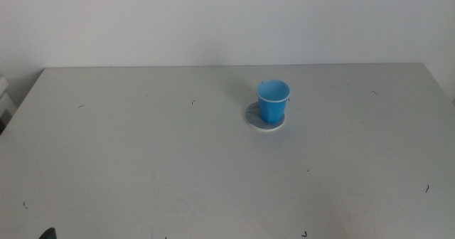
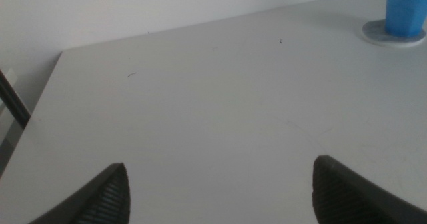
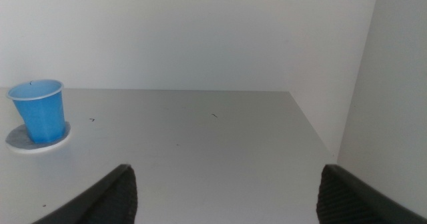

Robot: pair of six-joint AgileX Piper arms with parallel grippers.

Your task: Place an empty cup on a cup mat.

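Note:
The bright blue cup (image 1: 272,100) stands upright on the round grey cup mat (image 1: 254,115) right of the table's middle, toward the back. Its inside looks empty. It also shows in the left wrist view (image 2: 405,11) on the mat (image 2: 375,32), and in the right wrist view (image 3: 40,111) on the mat (image 3: 17,141). My left gripper (image 2: 220,191) is open and empty, far from the cup near the table's front left; only a dark tip (image 1: 47,233) shows in the middle view. My right gripper (image 3: 227,194) is open and empty, well away from the cup, out of the middle view.
The grey table (image 1: 142,161) ends at a white wall at the back. A dark rod (image 2: 13,101) stands past the table's left edge. A white wall (image 3: 393,84) rises beyond the table's right edge.

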